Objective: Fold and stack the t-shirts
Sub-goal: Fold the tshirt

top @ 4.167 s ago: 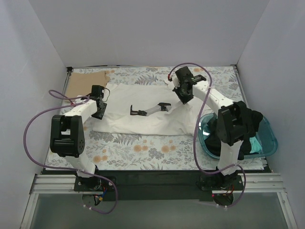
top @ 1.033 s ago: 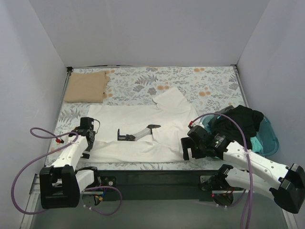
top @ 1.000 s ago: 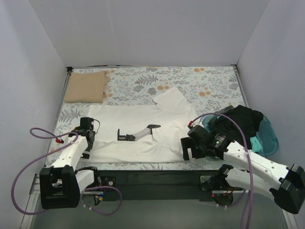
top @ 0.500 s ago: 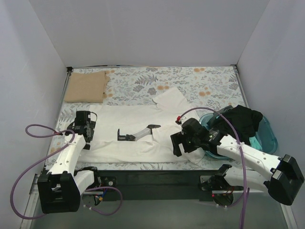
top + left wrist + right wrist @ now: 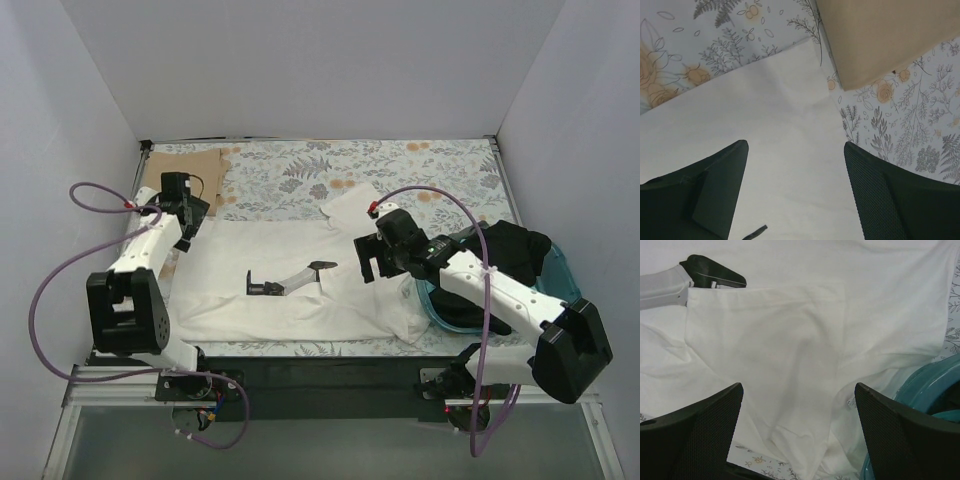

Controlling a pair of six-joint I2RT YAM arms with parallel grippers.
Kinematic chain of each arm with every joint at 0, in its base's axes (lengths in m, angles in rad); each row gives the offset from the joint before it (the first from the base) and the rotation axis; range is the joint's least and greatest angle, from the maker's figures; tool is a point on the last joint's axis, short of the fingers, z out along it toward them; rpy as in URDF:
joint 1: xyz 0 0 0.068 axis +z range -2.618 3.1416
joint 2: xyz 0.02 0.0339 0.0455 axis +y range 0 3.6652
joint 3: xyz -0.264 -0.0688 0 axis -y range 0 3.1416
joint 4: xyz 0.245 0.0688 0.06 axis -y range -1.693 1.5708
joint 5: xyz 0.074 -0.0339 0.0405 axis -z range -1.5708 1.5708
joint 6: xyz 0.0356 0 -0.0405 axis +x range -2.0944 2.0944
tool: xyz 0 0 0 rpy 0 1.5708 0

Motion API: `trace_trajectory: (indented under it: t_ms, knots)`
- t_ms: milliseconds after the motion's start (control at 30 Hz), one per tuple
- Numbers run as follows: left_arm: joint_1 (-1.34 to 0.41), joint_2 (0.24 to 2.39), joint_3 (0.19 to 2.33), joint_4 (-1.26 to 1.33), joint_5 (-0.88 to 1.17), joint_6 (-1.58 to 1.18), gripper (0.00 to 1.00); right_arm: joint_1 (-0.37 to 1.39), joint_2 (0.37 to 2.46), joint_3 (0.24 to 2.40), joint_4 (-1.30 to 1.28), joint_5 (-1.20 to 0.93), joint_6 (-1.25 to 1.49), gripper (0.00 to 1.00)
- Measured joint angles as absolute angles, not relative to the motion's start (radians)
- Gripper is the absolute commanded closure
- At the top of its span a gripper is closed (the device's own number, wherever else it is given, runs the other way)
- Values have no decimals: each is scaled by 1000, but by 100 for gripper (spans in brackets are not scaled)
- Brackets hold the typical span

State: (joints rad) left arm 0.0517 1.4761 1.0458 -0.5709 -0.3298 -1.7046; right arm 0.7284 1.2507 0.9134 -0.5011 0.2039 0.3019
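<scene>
At the far left corner of the worktop, the tan t-shirt (image 5: 880, 35) is lying as a neat flat rectangle on the floral cloth (image 5: 300, 170). It looks already folded, and it is probably serving as the base of the stack. Just beside it, the left gripper (image 5: 795, 147) is hovering over the far left corner of the white t-shirt (image 5: 300, 255). Its fingers are spread wide and are pinching nothing.

The white t-shirt is taking up the middle of the worktop, mostly laid out flat with its black-grey print (image 5: 295, 275) facing up. In the right wrist view, a flap of cloth seems to be lying over the body, so a first fold is perhaps begun, but this cannot be told for sure. The near right corner is looking rumpled.

The right gripper (image 5: 797, 390) is hanging above the right part of this shirt, also spread wide and empty.

At the far right, the black t-shirt (image 5: 510, 250) is sitting crumpled in the teal tub (image 5: 927, 385), untouched.

So roughly one shirt of three appears finished. The white one is needing its folds and its place on the tan one, and the black one is waiting for everything.
</scene>
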Motion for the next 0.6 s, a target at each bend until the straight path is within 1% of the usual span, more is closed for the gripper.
trace_trajectory:
  t_ms: [33,133,300,433,600]
  knots:
    - [54,1520,1076,-569,-330,-1696,33,720,1262,913,-499,203,293,2]
    - [59,1637,1148,-565,-330,-1673,46,680,1289,913,-494,200,274,2]
    - [64,1785,1236,-565,-329,-1645,53,600,1332,913,-466,159,242,2]
    - [64,1856,1269,-558,-331,-1636,53,556,1364,913,-443,113,223,2]
    - [64,1894,1304,-554,-336,-1631,55,538,1407,913,-429,65,204,2]
